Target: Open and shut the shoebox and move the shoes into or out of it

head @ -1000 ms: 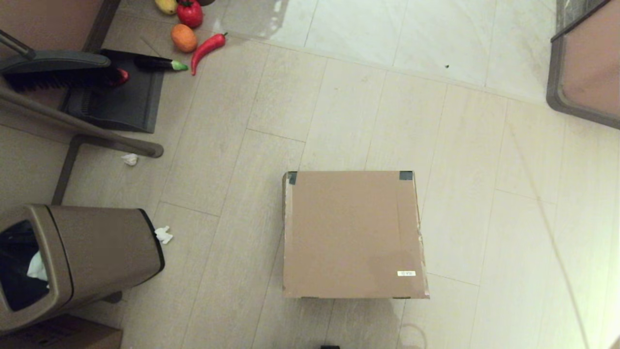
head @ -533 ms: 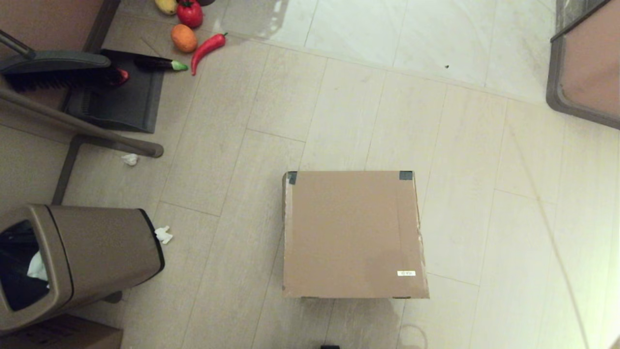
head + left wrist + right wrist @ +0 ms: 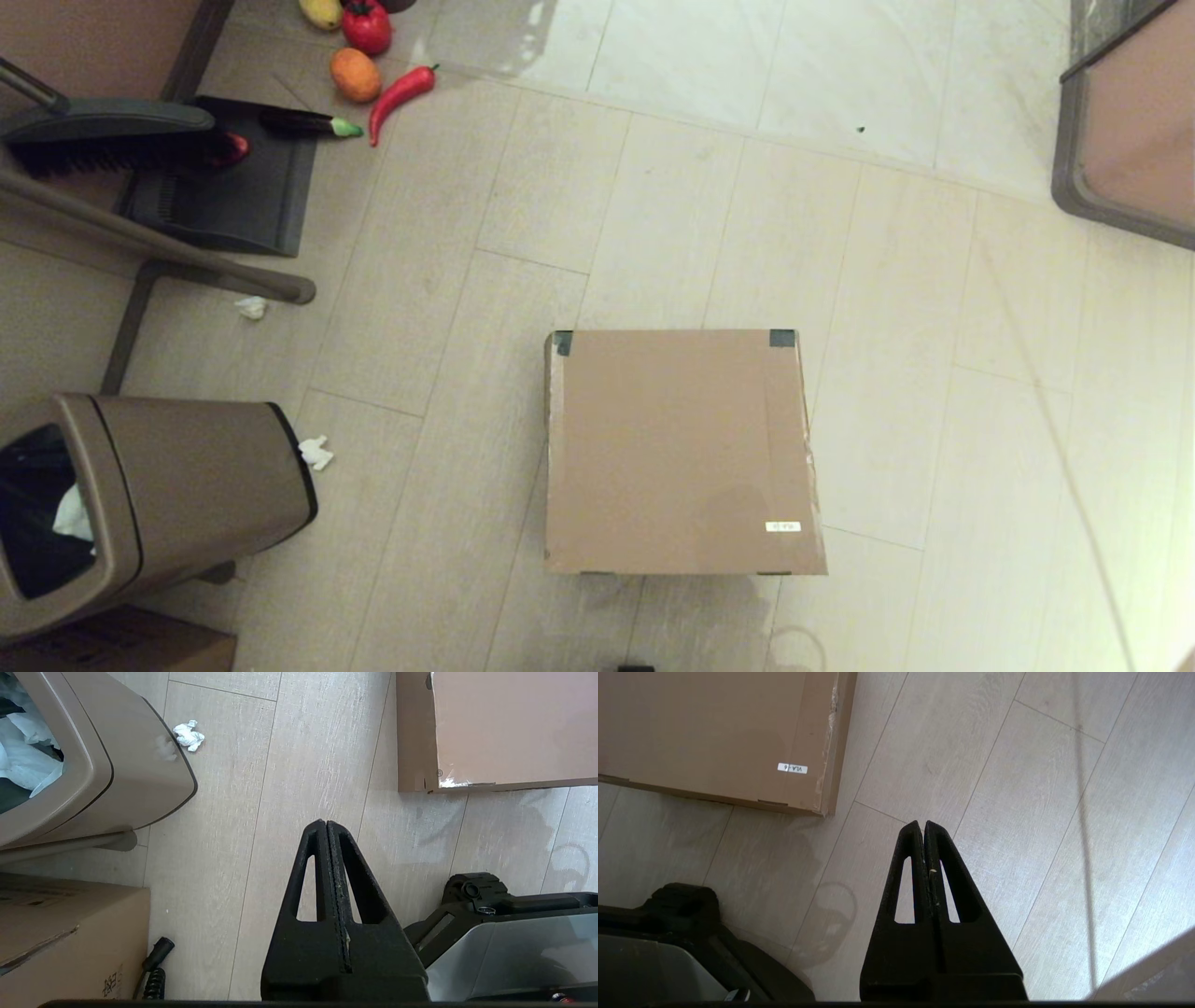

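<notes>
Below me, the pale tiled floor carries the closed shoebox, a taupe trash bin, crumpled tissues and a dustpan.

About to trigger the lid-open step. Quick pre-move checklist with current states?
1. Shoebox lid shut and flat, nothing on top: ok.
2. Shoes in view: cannot tell, none visible; possibly inside the box.
3. Left gripper shut, empty, over bare floor short of the box's near left corner: ok.
4. Right gripper shut, empty, over floor off the box's near right corner: ok.
5. Fingers ready to take the lid edge: not ok, both pairs are pressed together.
6. Trash bin apart from the box on the left: ok.
</notes>
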Robot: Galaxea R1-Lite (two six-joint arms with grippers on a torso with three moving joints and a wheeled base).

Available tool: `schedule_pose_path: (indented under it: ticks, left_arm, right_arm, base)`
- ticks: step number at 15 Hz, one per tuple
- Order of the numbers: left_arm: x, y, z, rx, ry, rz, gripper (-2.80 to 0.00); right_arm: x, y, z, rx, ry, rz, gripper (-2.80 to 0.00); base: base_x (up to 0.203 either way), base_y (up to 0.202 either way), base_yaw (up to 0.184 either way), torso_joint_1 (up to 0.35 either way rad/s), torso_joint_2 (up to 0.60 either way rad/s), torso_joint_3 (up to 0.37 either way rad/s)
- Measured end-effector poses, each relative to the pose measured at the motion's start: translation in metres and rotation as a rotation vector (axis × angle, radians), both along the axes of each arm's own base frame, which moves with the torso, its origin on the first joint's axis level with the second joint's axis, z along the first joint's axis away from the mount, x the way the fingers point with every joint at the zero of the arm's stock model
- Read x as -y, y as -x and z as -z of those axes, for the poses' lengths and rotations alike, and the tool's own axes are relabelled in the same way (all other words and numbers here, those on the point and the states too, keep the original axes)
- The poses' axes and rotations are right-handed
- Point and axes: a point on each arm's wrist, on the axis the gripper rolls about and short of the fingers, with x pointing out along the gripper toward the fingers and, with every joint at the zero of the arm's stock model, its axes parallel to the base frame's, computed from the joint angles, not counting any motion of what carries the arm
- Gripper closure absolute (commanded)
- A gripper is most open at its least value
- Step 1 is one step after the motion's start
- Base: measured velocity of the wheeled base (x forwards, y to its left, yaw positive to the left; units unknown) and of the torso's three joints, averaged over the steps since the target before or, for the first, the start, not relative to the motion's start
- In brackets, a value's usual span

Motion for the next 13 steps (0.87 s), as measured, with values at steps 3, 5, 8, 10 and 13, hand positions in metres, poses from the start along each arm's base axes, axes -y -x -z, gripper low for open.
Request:
schedule_pose_path:
  ticks: [3,5,8,10,13]
  left_arm:
    - [-0.0001,0.0001,0.0005,0.002,-0.004,-0.002,0.00]
    - [-0.0001,0.0001,0.0007,0.001,-0.003,-0.006,0.00]
    - [-0.0002,0.0002,0.0007,0.002,0.002,-0.009,0.00]
    - [-0.0002,0.0002,0.0007,0.002,0.003,-0.011,0.00]
    - [-0.0003,0.0002,0.0007,0.002,0.004,-0.016,0.00]
  right_arm:
    - [0.0000,0.0005,0.0004,0.006,0.000,0.001,0.00]
    - [0.0000,0.0007,0.0004,0.008,-0.001,0.001,0.00]
    - [0.0000,0.0007,0.0006,0.008,-0.003,0.002,0.00]
    - [0.0000,0.0007,0.0006,0.008,0.000,0.002,0.00]
    - [0.0000,0.0007,0.0007,0.008,0.001,0.002,0.00]
  base:
    - [0.000,0.000,0.000,0.000,0.00,0.000]
    - [0.000,0.000,0.000,0.000,0.00,0.000]
    - [0.000,0.000,0.000,0.000,0.00,0.000]
    - [0.000,0.000,0.000,0.000,0.00,0.000]
    - [0.000,0.000,0.000,0.000,0.00,0.000]
